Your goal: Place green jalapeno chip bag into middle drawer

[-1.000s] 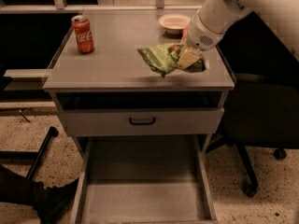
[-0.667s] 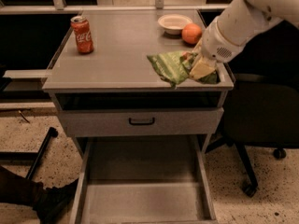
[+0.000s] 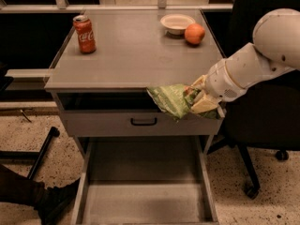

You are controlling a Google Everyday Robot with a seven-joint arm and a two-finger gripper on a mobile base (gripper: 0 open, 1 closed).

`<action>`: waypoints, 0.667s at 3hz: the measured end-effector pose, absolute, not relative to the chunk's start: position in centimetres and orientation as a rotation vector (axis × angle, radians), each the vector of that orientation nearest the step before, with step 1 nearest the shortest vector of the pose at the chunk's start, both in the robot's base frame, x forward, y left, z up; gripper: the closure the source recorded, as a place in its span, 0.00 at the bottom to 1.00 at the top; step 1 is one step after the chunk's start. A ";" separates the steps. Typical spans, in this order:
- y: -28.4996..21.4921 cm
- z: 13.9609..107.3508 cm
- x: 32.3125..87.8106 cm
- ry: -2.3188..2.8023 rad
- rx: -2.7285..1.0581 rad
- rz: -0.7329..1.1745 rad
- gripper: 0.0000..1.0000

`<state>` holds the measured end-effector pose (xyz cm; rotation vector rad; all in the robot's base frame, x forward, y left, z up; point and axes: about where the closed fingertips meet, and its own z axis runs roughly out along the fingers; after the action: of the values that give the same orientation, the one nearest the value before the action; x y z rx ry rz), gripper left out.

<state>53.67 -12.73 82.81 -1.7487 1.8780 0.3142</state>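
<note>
Since the prior frames the gripper [image 3: 200, 102] had carried the green jalapeno chip bag [image 3: 169, 100] forward to the tabletop's [image 3: 140, 55] front edge. It was clamped tight on the bag, which hung at its tip, just above the closed drawer front [image 3: 105, 123]. Below the gripper the middle drawer [image 3: 140, 203] stood open. Behind it: soda can [image 3: 85, 34], bowl [image 3: 177, 22], orange [image 3: 194, 33].

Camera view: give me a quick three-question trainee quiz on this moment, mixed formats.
1. True or false: the green jalapeno chip bag lies in the middle drawer.
2. What stands at the tabletop's far left corner? A orange, B red soda can, C bowl.
3. Fill in: the pincer, off the table's front right corner above the open drawer, is shut on the ____.
Key: 1 false, it is held in the air; 2 B; 3 green jalapeno chip bag.
</note>
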 end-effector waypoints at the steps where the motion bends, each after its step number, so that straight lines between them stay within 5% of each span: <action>1: -12.7 82.8 53.7 1.878 -1.749 0.314 1.00; 2: -12.8 80.5 52.7 1.894 -1.706 0.434 1.00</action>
<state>52.72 -12.82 80.54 -1.7059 1.8942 0.4345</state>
